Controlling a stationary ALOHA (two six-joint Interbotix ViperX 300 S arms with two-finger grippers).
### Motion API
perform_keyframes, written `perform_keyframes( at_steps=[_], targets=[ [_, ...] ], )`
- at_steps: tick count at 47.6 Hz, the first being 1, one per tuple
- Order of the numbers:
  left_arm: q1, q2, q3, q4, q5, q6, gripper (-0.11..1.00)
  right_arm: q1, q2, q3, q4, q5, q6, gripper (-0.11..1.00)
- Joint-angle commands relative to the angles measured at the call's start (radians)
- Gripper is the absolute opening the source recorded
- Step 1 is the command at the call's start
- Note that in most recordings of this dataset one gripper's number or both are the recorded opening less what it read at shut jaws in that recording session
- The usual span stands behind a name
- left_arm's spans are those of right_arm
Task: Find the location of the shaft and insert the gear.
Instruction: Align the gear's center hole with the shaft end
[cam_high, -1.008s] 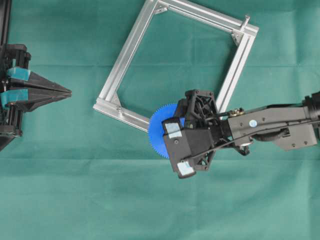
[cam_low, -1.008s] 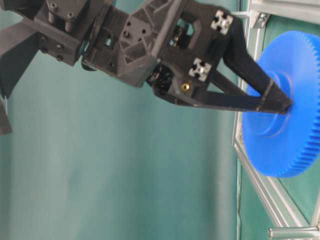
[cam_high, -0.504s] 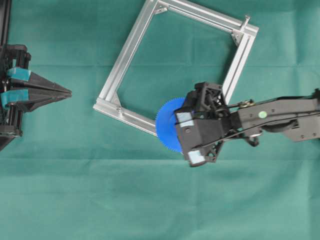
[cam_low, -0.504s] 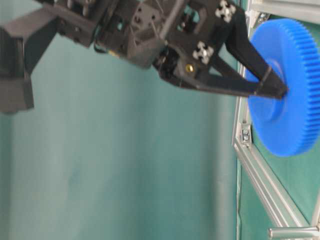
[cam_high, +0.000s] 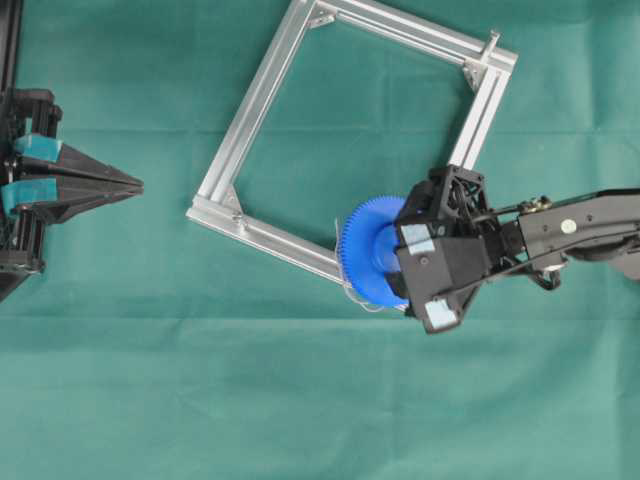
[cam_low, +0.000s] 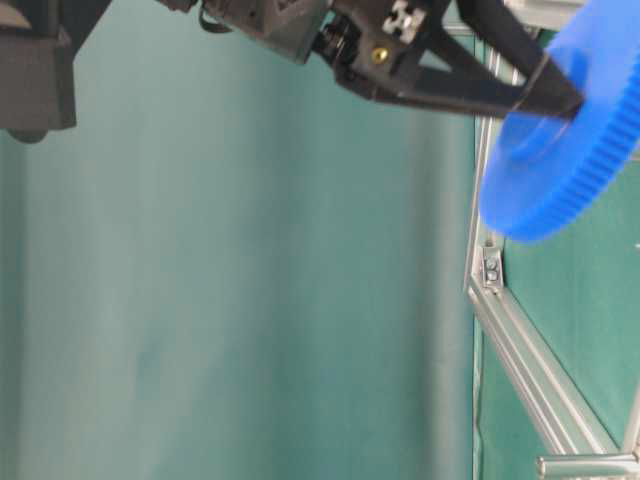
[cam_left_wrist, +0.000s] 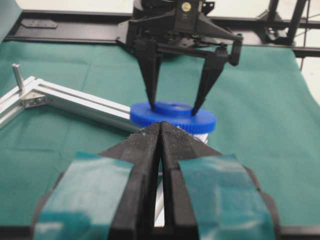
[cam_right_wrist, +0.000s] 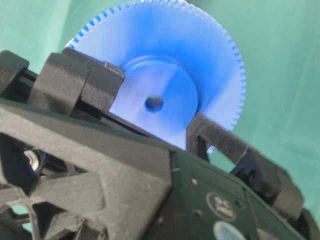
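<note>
The blue gear (cam_high: 366, 252) hangs tilted over the near right corner of the aluminium frame (cam_high: 255, 100). My right gripper (cam_high: 400, 256) is shut on the gear's raised hub, with one finger on each side of the centre hole (cam_right_wrist: 154, 103). From the left wrist view the gear (cam_left_wrist: 172, 116) sits between the right gripper's two black fingers (cam_left_wrist: 151, 85). The shaft (cam_high: 491, 42) is a short metal pin upright at the frame's far right corner, also visible as the shaft (cam_left_wrist: 17, 77) at far left. My left gripper (cam_high: 135, 185) rests shut and empty at the left edge.
The square frame lies on green cloth, with its rails (cam_low: 525, 355) running under the lifted gear (cam_low: 560, 175). A black rig bar (cam_left_wrist: 75, 31) borders the far side of the table behind the right arm.
My right gripper has carried the gear rightward along the frame's near rail to its near right corner, keeping it off the table. The left gripper has not moved.
</note>
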Motion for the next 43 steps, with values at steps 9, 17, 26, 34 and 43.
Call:
perform_keyframes(
  at_steps=[9, 17, 26, 34, 43],
  targets=[
    [0.003, 0.009, -0.015, -0.002, -0.006, 0.002, 0.01, 0.055, -0.014, -0.023, 0.000, -0.031, 0.006, 0.69],
    [0.002, 0.008, -0.015, -0.002, -0.006, 0.000, 0.01, 0.060, 0.008, -0.049, 0.000, -0.049, 0.005, 0.69],
    [0.002, 0.008, -0.015, -0.002, -0.006, 0.002, 0.01, 0.058, 0.031, -0.084, -0.017, -0.049, -0.008, 0.69],
    [0.002, 0.009, -0.014, -0.002, -0.006, 0.000, 0.01, 0.052, 0.044, -0.109, -0.044, -0.049, -0.008, 0.69],
    [0.002, 0.009, -0.014, -0.002, -0.006, 0.000, 0.01, 0.037, 0.054, -0.123, -0.063, -0.049, -0.008, 0.69]
  ],
)
